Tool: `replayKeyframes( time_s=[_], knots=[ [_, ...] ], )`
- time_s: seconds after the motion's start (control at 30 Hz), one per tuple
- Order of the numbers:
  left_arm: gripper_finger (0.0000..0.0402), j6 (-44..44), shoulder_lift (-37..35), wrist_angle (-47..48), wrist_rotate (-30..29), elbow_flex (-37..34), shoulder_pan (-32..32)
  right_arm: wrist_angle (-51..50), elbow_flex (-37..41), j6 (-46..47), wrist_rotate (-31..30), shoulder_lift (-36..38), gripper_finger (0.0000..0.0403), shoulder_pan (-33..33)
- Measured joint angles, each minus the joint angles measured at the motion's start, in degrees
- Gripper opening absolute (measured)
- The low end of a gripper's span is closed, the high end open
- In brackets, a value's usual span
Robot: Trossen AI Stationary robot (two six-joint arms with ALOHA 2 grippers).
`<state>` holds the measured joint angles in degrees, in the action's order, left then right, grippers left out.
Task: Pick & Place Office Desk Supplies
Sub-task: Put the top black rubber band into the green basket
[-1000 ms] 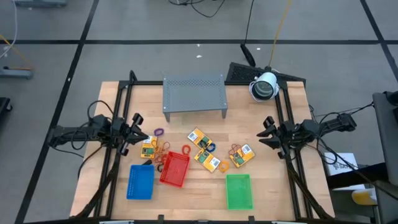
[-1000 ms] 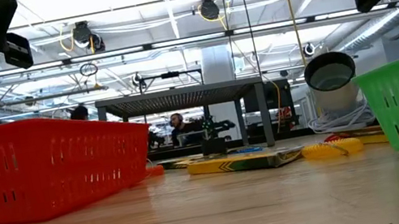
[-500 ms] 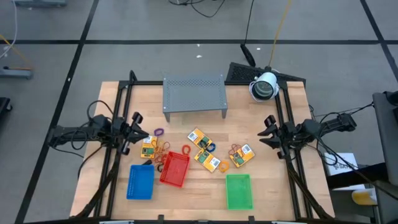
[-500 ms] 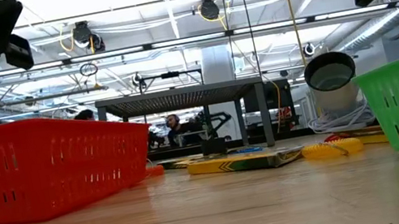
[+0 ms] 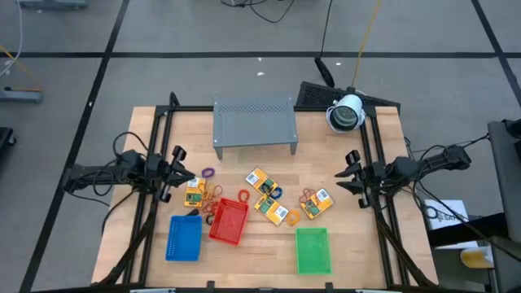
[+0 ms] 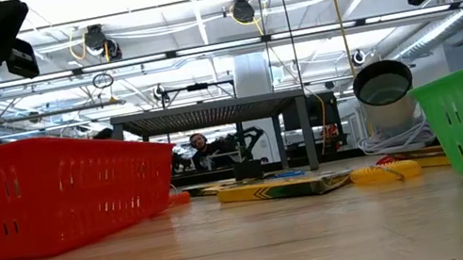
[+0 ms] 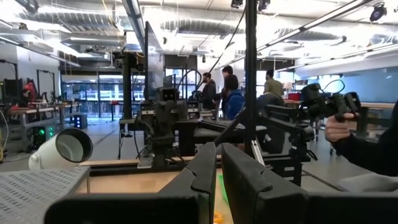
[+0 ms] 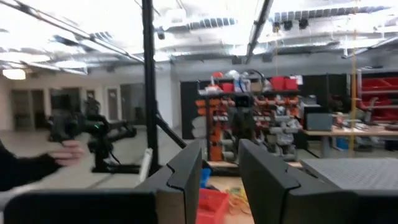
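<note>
hovering left claw (image 5: 181, 174) fingers nearly together, right claw (image 5: 348, 174) parted, both holding nothing

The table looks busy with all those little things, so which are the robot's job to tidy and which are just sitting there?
For the job:
- yellow packets
- purple rubber band
- orange rubber bands
- left gripper, shut, at the table's left edge
- right gripper, at the right edge

Just standing about:
- blue tray
- red tray
- green tray
- grey rack
- white cylinder

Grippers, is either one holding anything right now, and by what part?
Nothing is held. The left gripper is shut and empty; the right gripper has a gap between its fingers, also empty.
</note>
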<state>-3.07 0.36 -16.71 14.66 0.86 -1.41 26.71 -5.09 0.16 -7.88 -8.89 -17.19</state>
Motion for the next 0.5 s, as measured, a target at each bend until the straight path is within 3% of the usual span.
replayKeyframes(
  time_s=[0.2, 0.5],
  knots=[
    [0.0033, -0.7, 0.0, -0.3, -0.7, 0.0, 0.0, 4.7, -2.0, 0.1, -5.6, -8.5, 0.01, 0.0],
    [0.0033, -6.0, 0.0, 0.1, -0.8, 0.0, 0.0, 5.6, -9.9, -0.9, -5.8, -22.9, 0.01, 0.0]
  ],
)
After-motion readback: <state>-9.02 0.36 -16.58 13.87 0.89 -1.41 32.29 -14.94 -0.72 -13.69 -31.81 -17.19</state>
